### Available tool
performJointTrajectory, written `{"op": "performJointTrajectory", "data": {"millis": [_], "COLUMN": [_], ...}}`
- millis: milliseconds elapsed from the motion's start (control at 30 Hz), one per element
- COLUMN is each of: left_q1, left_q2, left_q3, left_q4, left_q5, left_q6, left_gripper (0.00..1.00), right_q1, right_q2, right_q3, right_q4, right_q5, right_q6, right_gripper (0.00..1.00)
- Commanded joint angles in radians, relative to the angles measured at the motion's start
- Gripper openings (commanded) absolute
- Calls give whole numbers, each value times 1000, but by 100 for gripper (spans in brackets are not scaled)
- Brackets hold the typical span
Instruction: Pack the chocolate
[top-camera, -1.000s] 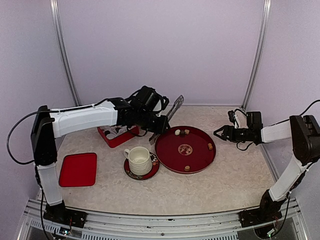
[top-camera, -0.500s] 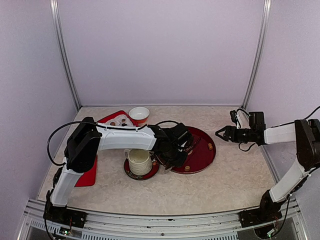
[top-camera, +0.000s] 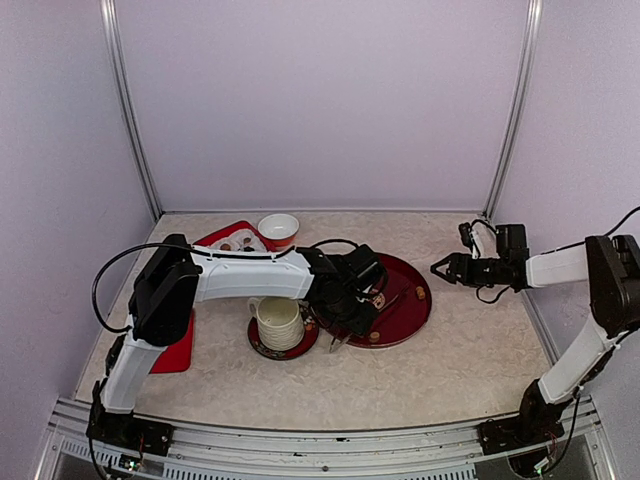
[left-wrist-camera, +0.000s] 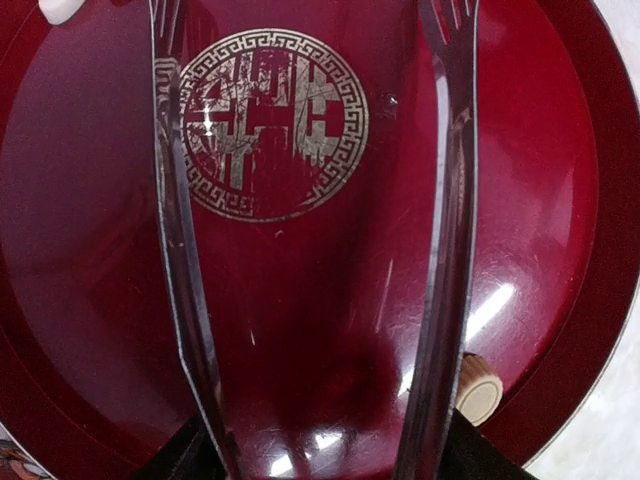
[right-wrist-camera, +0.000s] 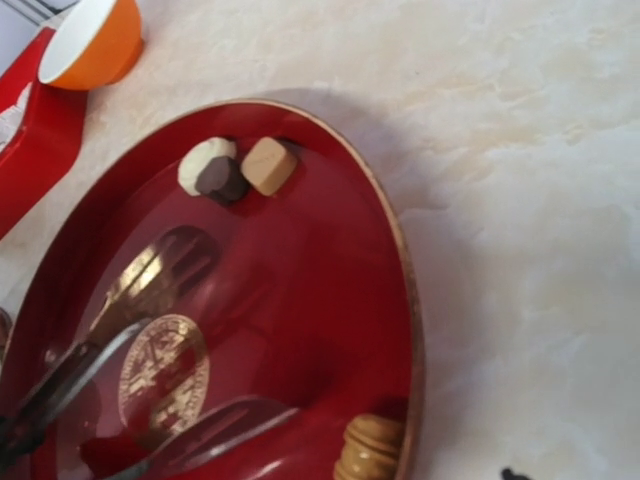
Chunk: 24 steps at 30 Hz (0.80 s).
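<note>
Mid-release, I reckon: the left gripper is setting the metal tongs down, its fingers opening, loose enough that the tong arms stand wide over the round red tray mid-surface. The chocolate lies loose on that tray, with a tan piece just beside one arm. A few seem to be in the red box near the back-left corner. The right gripper hangs wide open and empty near the right edge. Next up, probably: leave the tongs on the tray, lift away
</note>
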Motion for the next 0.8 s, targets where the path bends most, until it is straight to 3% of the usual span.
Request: {"op": "performJointTrajectory", "data": {"millis": [0,233,333,433,500,767], "left_q1": [-3,-2,-3,-3,-2,14], "left_q2": [-39,-63,-120,-188,-233,-336], "left_q3": [35,26,20,18,17,-39], "left_q4": [-14,-43,-28,-2,10,30], "left_q5": [13,0,3,16,24,-33], "left_q6": [13,13,13,36,37,23], "left_gripper": [65,69,76,93,98,99], "right_q1": [4,27,51,75,89,140], "right_q2": [43,94,130,161,183,283], "right_q3": [45,95,128,169,196,320], "right_q4": [0,-5,-18,-42,-61,-143], "right_q5": [29,59,84,127,153,270], "right_q6": [-14,-20,-31,-49,-64,-133], "right_gripper": [74,71,69,67,66,65]}}
